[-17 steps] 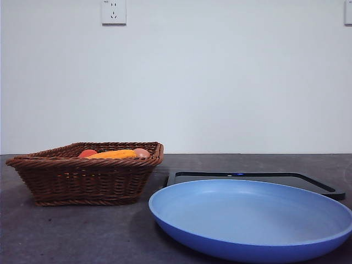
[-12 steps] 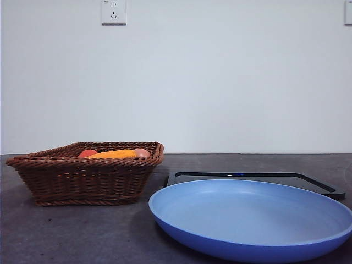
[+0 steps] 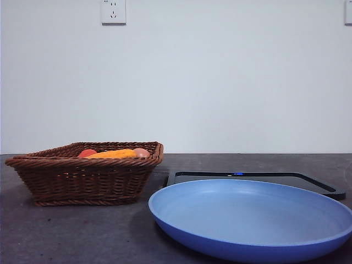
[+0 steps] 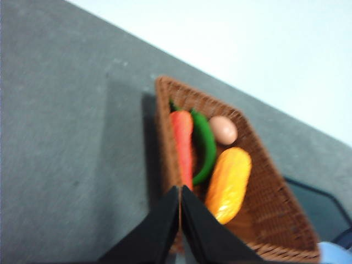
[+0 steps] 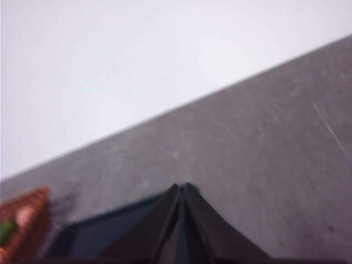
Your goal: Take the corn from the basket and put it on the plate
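The corn lies in the brown wicker basket, a yellow-orange cob beside a green item and a long red-orange one. In the front view only the top of the corn shows above the rim of the basket at the left. The light-blue plate sits at the front right. My left gripper is shut and empty, held back from the basket. My right gripper is shut and empty, held back from the black tray. Neither arm shows in the front view.
A flat black tray lies behind the plate; the right wrist view shows the same tray. A pinkish egg, a green item and a long red-orange item share the basket. A white wall stands behind the dark grey table.
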You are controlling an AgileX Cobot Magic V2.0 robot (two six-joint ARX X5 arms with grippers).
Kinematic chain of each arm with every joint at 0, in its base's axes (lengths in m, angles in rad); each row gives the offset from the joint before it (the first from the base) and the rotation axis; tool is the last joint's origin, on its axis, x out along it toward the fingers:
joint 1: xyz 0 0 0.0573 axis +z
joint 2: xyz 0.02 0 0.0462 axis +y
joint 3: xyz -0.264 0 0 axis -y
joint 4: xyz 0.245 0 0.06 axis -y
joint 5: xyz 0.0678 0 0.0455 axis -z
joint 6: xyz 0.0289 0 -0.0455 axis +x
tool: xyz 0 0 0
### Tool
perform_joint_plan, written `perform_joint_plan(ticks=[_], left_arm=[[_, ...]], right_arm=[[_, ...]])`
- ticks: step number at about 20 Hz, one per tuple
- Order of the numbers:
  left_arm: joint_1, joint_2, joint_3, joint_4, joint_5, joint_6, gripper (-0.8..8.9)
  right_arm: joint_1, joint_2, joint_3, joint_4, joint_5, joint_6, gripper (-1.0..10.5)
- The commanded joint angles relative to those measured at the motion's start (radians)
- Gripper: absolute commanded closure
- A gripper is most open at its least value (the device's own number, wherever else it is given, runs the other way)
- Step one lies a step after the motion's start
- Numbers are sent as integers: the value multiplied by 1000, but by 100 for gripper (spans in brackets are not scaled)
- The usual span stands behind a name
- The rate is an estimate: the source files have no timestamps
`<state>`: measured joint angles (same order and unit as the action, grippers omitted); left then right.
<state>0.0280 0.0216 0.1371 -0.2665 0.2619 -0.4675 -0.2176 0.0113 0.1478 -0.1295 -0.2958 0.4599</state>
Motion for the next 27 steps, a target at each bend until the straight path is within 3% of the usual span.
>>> perform_joint_plan(ticks=[1, 7, 14, 23, 27], left_arm=[[2, 28, 73, -27, 26, -13, 806], [2, 146, 215, -102, 142, 31, 806], [2, 329, 404, -299, 272, 189, 806], [-22, 512, 570, -554, 366, 356, 806], [-58, 566, 588, -622, 377, 386, 806]], right_arm=[[-1, 32, 100, -68, -6, 29, 944], [-1, 172, 294, -225, -112, -52, 944], [31, 378, 489, -437, -243, -183, 944], [121, 613, 675, -770, -280, -409, 944], [168, 689, 698, -854, -279, -451, 944]])
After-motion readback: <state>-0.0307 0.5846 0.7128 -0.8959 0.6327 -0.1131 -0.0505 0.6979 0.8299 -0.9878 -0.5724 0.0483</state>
